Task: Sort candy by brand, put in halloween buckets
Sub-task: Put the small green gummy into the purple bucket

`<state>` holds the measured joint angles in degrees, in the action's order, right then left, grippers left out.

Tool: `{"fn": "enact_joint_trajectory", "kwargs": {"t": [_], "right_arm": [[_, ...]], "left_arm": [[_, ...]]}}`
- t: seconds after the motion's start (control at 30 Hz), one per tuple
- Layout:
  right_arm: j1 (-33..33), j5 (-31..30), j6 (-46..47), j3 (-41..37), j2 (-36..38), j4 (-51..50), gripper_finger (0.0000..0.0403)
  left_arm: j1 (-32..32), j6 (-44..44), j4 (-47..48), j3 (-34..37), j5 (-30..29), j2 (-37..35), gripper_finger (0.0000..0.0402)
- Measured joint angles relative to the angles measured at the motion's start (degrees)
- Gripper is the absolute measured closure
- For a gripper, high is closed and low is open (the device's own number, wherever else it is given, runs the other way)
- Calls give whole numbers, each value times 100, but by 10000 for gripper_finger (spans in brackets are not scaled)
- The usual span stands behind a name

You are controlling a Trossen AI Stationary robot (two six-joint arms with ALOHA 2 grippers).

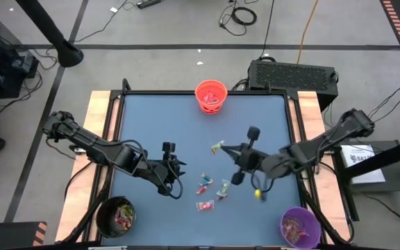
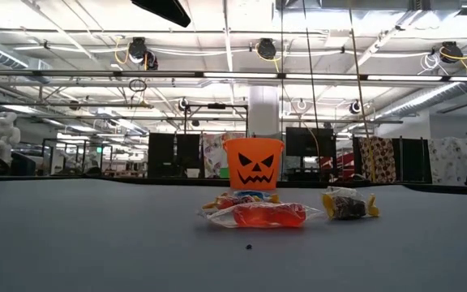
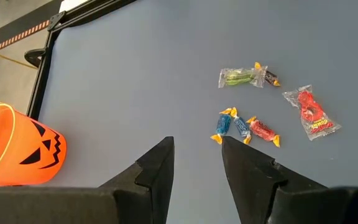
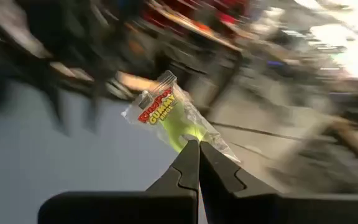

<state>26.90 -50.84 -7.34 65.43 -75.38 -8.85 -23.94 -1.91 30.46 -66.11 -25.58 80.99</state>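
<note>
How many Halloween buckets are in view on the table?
3: the orange plastic pumpkin-face bucket at the table's far edge, the black bucket at the near left corner, the purple bucket at the near right corner.

Overhead, table-level, two wrist views.

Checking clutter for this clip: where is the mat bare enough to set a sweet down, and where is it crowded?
Bare: the mat between the orange bucket and left gripper, and its far right corner. Crowded: the near centre, where loose candy lies between both grippers. The right gripper holds a green gummy packet there.
</note>
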Motion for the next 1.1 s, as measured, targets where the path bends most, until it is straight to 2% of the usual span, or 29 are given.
{"fn": "enact_joint_trajectory", "kwargs": {"t": [0.07,0.13,0.37,0.53,0.67,0.93,1.0,1.1], "right_arm": [[-33,677,185,2,239,-111,402],[-35,1065,284,2,418,-246,402],[-115,2508,-152,-76,816,-252,402],[-134,2591,-66,-83,823,-266,402],[-131,3162,-72,-83,816,-265,402],[-126,3146,234,-83,786,-468,403],[-62,3121,604,-79,791,-759,403],[119,3123,1317,-81,829,-1721,403]], "left_arm": [[-2,0,1,0,0,0,259],[0,0,0,0,0,0,259],[0,0,0,0,0,0,259],[0,0,0,0,0,0,259],[0,0,2,0,0,0,259],[0,0,4,0,0,0,259],[0,2,4,0,0,0,259],[-3,7,8,0,0,0,259]]}}
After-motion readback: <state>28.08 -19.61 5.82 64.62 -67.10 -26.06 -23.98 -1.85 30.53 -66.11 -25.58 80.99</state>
